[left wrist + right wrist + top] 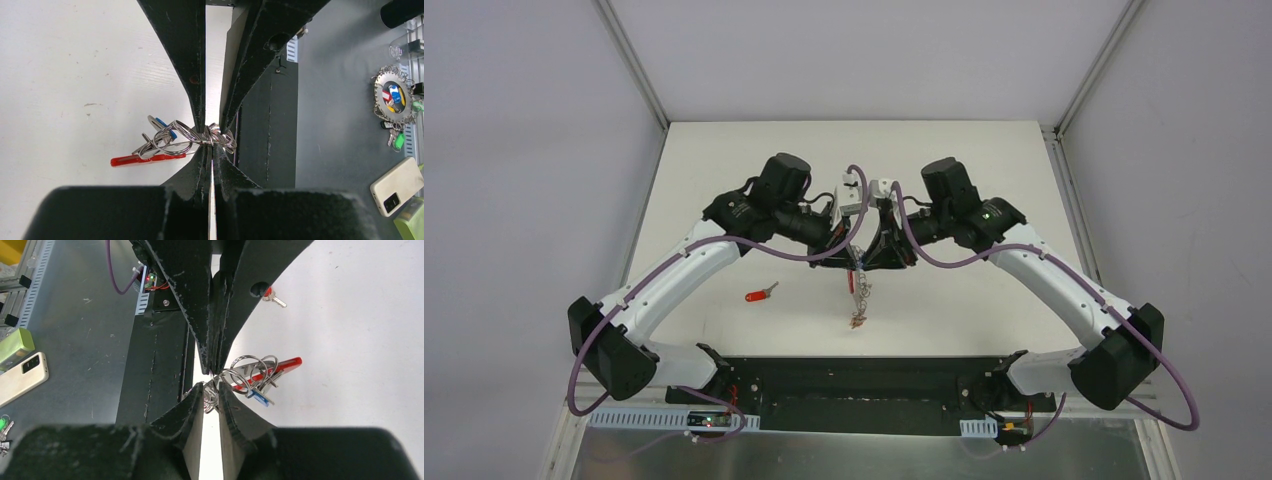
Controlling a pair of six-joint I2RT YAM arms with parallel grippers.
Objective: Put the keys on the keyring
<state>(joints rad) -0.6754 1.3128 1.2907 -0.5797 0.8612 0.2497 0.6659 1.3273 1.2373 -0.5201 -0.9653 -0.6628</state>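
1. Red head, silver blade: the red-headed key (pixel 761 294) lies flat and alone on the white worktop (pixel 984 170), left of centre and well apart from both tools.
2. Over the middle of the worktop the 2 arms meet nose to nose. The keyring (pixel 859 303) dangles from the spot where their tips come together.
3. Left tool (pixel 212 148): clamped tight, no gap between its fingers, biting a knot of grey rings right at the tips.
4. Right tool (pixel 211 390): narrow, with a slim gap showing. Its fingers stand on either side of that same knot of rings, but I cannot tell whether they actually pinch the wire.
5. The 2 tools face each other across the knot, tips almost touching.
6. From the knot, bigger grey loops fan out to 1 side, carrying the red band (pixel 280 365) and a blue tag (pixel 260 397).
7. I cannot tell whether the keyring's lowest end reaches the worktop.
8. Off the worktop, on the grey surface beside the rig, a phone (pixel 397 186) lies flat.
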